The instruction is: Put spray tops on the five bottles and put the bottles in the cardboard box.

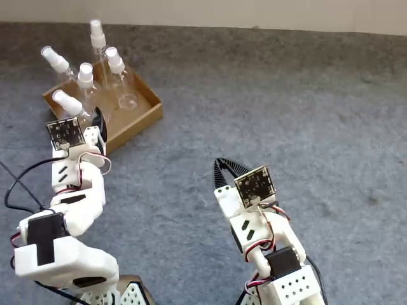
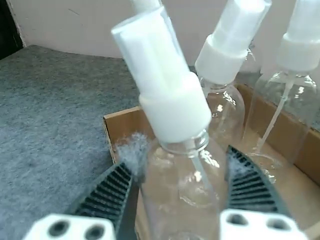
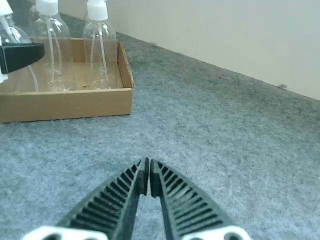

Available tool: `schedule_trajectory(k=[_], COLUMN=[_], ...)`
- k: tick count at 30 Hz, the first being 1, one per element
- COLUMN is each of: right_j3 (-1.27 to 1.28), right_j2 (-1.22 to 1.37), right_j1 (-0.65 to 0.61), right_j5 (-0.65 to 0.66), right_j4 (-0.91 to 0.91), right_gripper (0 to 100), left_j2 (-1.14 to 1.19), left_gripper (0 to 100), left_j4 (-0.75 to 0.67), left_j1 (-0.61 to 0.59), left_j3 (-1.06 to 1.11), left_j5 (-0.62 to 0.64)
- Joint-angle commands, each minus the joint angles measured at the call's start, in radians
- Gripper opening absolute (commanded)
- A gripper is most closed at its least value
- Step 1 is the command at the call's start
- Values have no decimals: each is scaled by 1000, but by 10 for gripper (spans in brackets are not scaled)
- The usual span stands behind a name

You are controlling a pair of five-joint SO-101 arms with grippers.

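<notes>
A cardboard box (image 1: 141,118) sits at the table's far left with several clear bottles in it, each with a white spray top (image 1: 97,35). My left gripper (image 2: 179,164) is at the box's near edge, shut on a tilted clear bottle (image 2: 175,195) whose white spray top (image 2: 165,85) leans away; this held bottle's top (image 1: 67,101) also appears from above. Other capped bottles (image 2: 225,95) stand behind it in the box (image 2: 117,127). My right gripper (image 3: 149,176) hovers shut and empty over the carpet, well away from the box (image 3: 70,105).
Grey carpet (image 1: 273,101) covers the table, with open room to the right of the box. A pale wall (image 3: 225,40) runs along the far edge. Both arm bases (image 1: 63,260) stand at the near edge, with cables beside them.
</notes>
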Motion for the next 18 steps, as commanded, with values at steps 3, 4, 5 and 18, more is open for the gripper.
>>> schedule_trajectory(k=[3,4,5,18], right_j3=[147,147,147,147], right_j2=[-2,-2,-2,-2], right_j1=[-4,-4,-4,-4], right_j5=[3,3,3,3], right_j4=[7,7,7,7], right_gripper=[5,5,5,5], left_j2=[-5,-5,-2,-7], left_gripper=[48,65,88,313], left_j4=[-28,-26,-26,-28], left_j1=[-4,-4,-4,-7], left_j3=[-39,-38,-36,4], left_j5=[12,12,12,15])
